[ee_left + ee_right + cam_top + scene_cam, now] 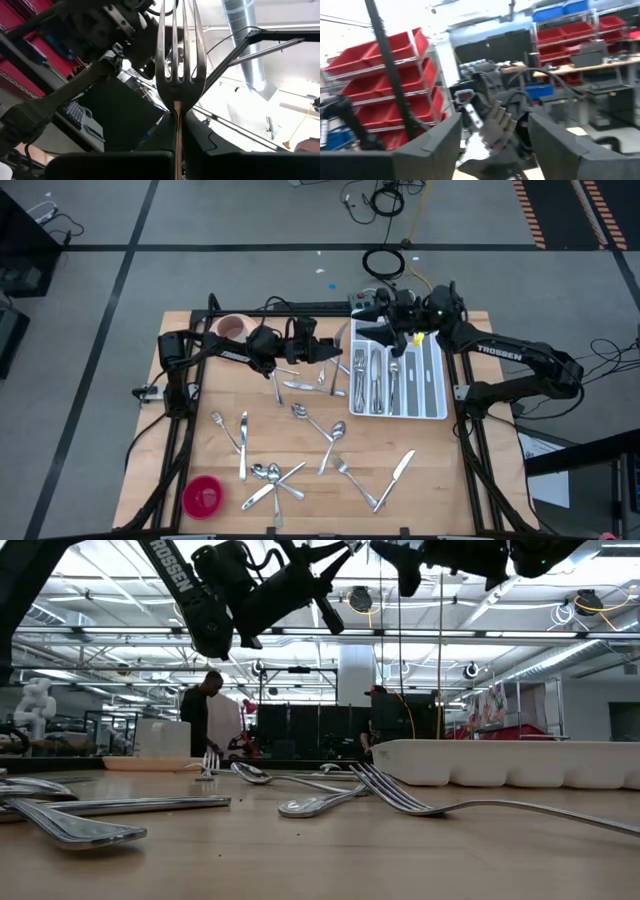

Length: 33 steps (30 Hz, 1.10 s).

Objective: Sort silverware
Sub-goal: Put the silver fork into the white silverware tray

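My left gripper [333,350] hangs over the table beside the far-left side of the white tray [441,408], shut on a silver fork [177,55] whose tines stick out past its fingertips. My right gripper [373,308] hovers above the tray's far end and stands open [492,150] with nothing between its fingers, facing the left gripper. Several forks, spoons and knives lie flat on the wooden table, such as a fork [228,430], spoons [265,472] and a knife [400,467]. More pieces lie in the tray's compartments. My left gripper pinches the fork's handle [177,117] between its two fingers, just behind the neck below the tines. The fingers run across the fork, slanting upward. The fork is lifted clear of the table, tines pointing up and away from the gripper.
A pink cup [232,327] stands at the table's far left, behind the left arm. A red round thing [203,496] lies at the near left corner. In the low view a person [205,705] stands in the room beyond the table.
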Each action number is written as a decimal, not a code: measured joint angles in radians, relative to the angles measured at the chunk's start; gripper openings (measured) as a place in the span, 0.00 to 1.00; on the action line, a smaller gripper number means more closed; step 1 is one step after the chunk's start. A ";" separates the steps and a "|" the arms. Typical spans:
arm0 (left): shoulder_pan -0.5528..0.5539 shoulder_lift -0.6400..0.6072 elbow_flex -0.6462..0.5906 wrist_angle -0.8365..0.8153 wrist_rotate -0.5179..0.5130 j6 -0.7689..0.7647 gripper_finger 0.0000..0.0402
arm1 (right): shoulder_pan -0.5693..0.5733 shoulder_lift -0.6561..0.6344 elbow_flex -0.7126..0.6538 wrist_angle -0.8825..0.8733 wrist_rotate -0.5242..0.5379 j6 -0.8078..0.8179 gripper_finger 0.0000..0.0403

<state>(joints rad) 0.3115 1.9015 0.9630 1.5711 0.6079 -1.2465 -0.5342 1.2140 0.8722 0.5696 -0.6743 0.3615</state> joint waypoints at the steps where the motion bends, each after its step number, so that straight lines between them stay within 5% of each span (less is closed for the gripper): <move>1: 0.000 0.000 0.000 0.000 0.000 0.002 0.03 | 0.000 0.000 0.000 -0.004 -0.009 0.001 0.57; 33: -0.027 0.000 0.072 0.000 0.045 0.049 0.03 | 0.049 0.096 0.014 0.226 -0.013 0.022 0.60</move>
<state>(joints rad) 0.2848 1.9011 1.0351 1.5707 0.6524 -1.1977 -0.4853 1.3102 0.8861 0.7958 -0.6877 0.3837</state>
